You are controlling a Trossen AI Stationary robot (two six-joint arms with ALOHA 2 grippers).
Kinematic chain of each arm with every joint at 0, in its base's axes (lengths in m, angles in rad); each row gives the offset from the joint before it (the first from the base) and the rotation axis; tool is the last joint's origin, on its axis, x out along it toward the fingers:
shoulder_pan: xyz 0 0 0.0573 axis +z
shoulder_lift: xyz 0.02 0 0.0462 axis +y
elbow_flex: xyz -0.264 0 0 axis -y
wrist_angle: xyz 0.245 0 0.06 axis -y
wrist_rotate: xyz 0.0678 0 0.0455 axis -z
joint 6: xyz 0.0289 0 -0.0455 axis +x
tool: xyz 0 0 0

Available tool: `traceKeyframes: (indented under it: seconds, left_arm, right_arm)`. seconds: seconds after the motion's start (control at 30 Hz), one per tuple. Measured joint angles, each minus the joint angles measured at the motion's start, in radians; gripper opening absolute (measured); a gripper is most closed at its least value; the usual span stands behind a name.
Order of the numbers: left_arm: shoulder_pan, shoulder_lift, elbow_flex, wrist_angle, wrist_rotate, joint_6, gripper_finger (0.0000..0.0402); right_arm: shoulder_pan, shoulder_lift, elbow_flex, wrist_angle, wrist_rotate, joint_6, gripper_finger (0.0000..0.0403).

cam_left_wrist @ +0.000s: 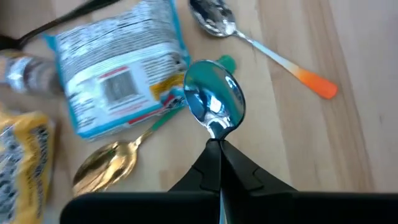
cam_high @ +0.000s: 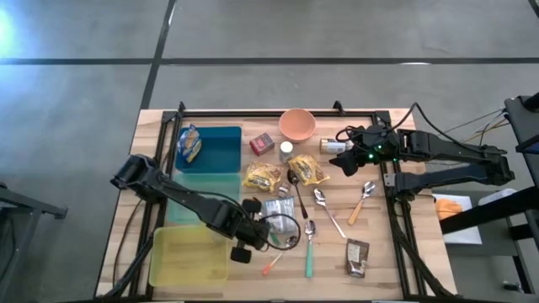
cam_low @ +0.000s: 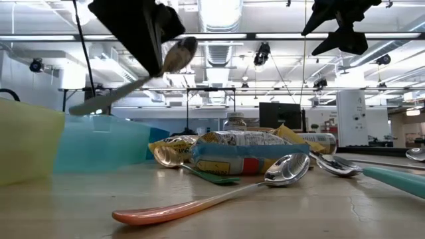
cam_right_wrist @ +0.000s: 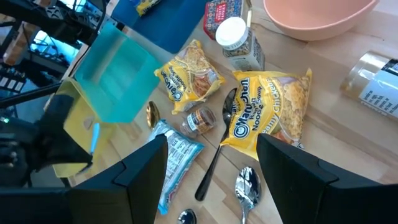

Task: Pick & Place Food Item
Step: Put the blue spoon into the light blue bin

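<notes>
My left gripper (cam_left_wrist: 216, 146) is shut on a silver spoon (cam_left_wrist: 214, 99) and holds it above the table's near middle (cam_high: 251, 236). In the low view the spoon's bowl (cam_low: 178, 54) points up and its pale handle (cam_low: 99, 103) slants down. Below it lie a blue-and-white food packet (cam_left_wrist: 115, 71), a gold spoon (cam_left_wrist: 106, 165) and an orange-handled spoon (cam_left_wrist: 267, 53). Two yellow noodle packets (cam_high: 263, 177) (cam_high: 310, 170) lie mid-table. My right gripper (cam_right_wrist: 217, 180) hangs open over the far right (cam_high: 349, 160), holding nothing. My left gripper pinches the spoon at its neck (cam_left_wrist: 215, 132), just behind the bowl, between its two shut fingers (cam_left_wrist: 205, 168). The fingers slant steeply down from above and lie across the spoon. The spoon is lifted clear of the table, bowl past the fingertips, handle running back under the gripper.
Blue (cam_high: 210, 147), teal (cam_high: 202, 198) and yellow (cam_high: 189, 252) bins stand along the left; a snack bag (cam_high: 190, 145) lies in the blue one. A pink bowl (cam_high: 296, 124), red box (cam_high: 262, 144), jars, a brown packet (cam_high: 357, 257) and several spoons are spread over the middle.
</notes>
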Motion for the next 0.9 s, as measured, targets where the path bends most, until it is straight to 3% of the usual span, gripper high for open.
traceKeyframes:
  seconds: [0.4, 0.7, 0.9]
  left_arm:
    - [0.028, -0.123, 0.000, -0.142, -0.052, -0.081, 0.0000]
    - [0.076, -0.148, -0.005, -0.279, -0.092, -0.083, 0.0000]
    - [0.099, -0.200, -0.100, -0.281, -0.093, -0.113, 0.0000]
  right_arm:
    - [0.000, 0.000, 0.000, 0.004, 0.000, 0.000, 0.0241]
    - [0.000, 0.000, 0.000, 0.003, 0.000, -0.008, 0.0241]
    - [0.000, 0.000, 0.000, 0.002, 0.000, -0.013, 0.0241]
